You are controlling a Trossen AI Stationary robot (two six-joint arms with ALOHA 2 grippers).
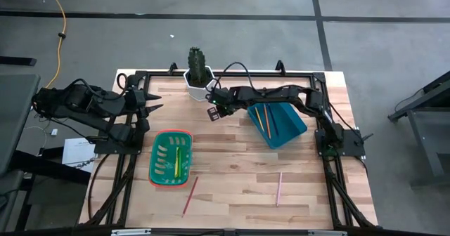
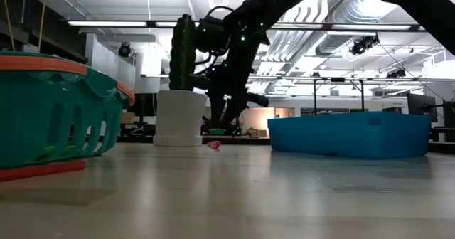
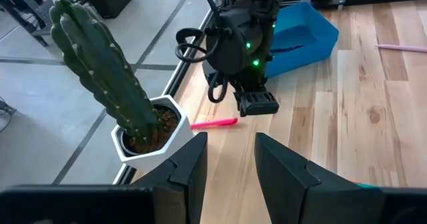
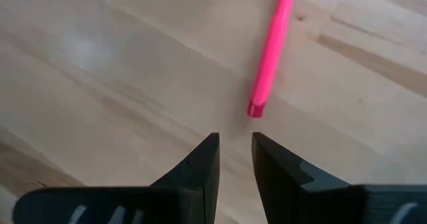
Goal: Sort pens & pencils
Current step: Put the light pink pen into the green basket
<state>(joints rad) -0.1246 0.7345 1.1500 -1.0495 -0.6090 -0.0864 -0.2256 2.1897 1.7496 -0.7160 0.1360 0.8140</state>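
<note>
**Pink pen by the cactus pot: a light, slick stick to pinch mid-barrel**

My right tool [image 4: 235, 159] hangs just over the hot pink pen [image 4: 270, 57], which lies flat on the bench [image 1: 232, 173] near its far edge, close beside the white cactus pot [image 1: 199, 81]. The fingers stand apart with a narrow gap, holding nothing; the pen's near end sits just beyond their tips. My left tool [image 3: 230, 159] waits at the bench's far left corner, likewise parted and empty, looking toward the pot.

I judge the pen light, stiff and smooth plastic, round enough to roll or squirt out if pinched near an end. I would straddle it across the barrel, near the middle, fingers square to its length, pressing down to the wood before closing.

Elsewhere: pens already in the green basket [image 1: 159, 171] toward the front left, pencils in the blue bin [image 1: 292, 134] toward the right edge, and two pencils [image 1: 190, 196] loose near the front edge.
</note>
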